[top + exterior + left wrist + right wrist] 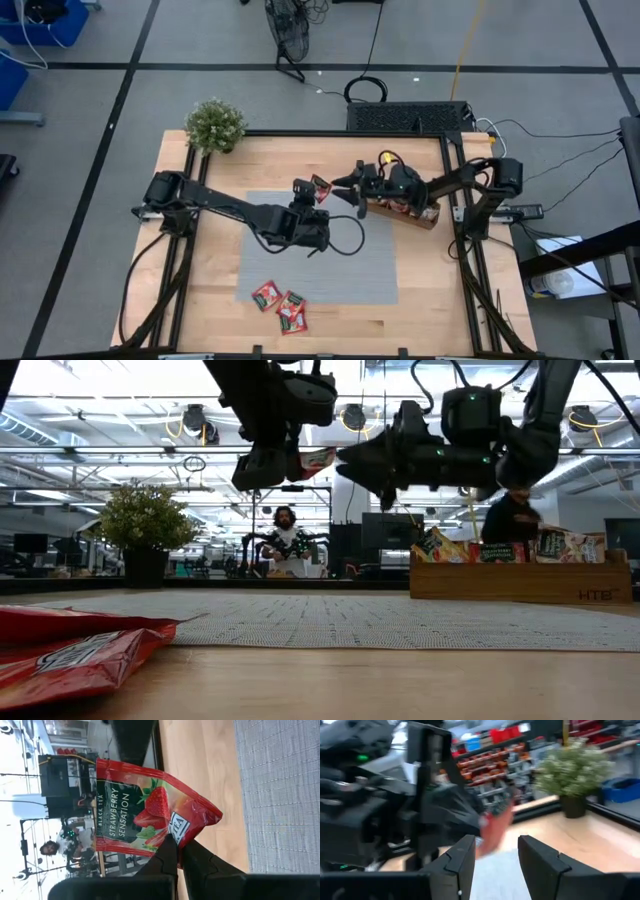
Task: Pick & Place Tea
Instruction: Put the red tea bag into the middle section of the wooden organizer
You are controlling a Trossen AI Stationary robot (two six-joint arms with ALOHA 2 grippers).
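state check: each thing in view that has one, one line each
left tool: shut on red tea sachet, raised above the grey mat
red tea sachet: pinched at one corner, off the table
right tool: open, empty, facing the held sachet
sachets on mat: three red ones lying flat near the mat's front edge
wooden tray: on the table, sachets standing in it
potted plant: upright at the table's corner
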